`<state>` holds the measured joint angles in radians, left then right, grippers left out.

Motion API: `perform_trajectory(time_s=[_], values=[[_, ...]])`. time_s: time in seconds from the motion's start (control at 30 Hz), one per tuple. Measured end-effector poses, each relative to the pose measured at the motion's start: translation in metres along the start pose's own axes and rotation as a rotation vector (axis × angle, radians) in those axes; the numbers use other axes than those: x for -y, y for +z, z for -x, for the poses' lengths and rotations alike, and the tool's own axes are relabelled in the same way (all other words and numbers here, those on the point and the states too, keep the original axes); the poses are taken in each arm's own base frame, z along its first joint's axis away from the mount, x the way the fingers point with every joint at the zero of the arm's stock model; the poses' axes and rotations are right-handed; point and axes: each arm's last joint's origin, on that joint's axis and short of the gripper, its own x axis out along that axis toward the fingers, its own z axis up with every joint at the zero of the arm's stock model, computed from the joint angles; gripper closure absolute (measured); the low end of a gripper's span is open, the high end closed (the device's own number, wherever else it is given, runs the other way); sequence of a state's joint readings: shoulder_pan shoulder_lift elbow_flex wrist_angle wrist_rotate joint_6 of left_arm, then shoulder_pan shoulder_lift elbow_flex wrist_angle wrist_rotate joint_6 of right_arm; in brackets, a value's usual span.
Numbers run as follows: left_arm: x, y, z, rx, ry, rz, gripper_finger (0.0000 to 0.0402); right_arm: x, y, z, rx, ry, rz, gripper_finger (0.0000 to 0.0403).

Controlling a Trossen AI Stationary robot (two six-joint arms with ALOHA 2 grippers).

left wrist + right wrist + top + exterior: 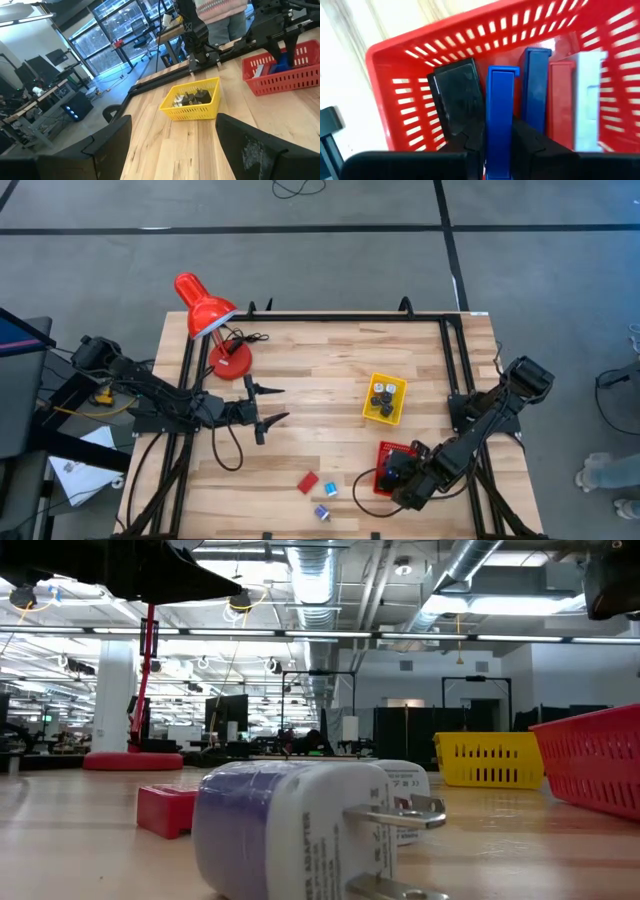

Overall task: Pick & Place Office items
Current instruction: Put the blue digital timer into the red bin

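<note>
One red lamp at ten o'clock, one yellow basket, one red basket. Three loose pieces at six o'clock: one red block, two plug adapters. Two arms.

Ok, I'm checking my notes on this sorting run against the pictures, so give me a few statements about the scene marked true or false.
1. The right gripper is shut on a blue bar inside the red basket. True.
2. The left gripper holds a red block. False: it is open and empty, above bare table near the red desk lamp.
3. The yellow tray has dark clips in it. True.
4. All the loose pieces are already in containers. False: a red block, a white bit and a purple-and-white plug adapter lie on the table.
5. The red basket is empty apart from the held bar. False: a black piece, a darker blue bar, a red bar and a white piece are in it.
</note>
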<state>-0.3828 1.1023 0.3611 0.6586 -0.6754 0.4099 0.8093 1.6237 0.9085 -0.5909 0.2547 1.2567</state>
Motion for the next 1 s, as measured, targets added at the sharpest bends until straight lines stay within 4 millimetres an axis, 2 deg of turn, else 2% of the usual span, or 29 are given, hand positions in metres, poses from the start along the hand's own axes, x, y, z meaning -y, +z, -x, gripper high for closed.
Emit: perform_trajectory(time_s=[0.23,0.53,0.67,1.0], values=[[0.000,0.000,0.000,0.000,0.000,0.000,0.0120,-0.001,0.004,0.009,-0.014,-0.058,0.048,0.0354],[0.000,0.000,0.000,0.000,0.000,0.000,0.0120,-0.001,-0.002,-0.017,-0.070,-0.144,0.107,0.0354],[0.000,0.000,0.000,0.000,0.000,0.000,0.0120,-0.002,-0.003,-0.021,-0.070,-0.152,0.120,0.0351],[0.000,0.000,0.000,0.000,0.000,0.000,0.0120,-0.002,-0.001,-0.006,-0.065,-0.098,0.102,0.0323]])
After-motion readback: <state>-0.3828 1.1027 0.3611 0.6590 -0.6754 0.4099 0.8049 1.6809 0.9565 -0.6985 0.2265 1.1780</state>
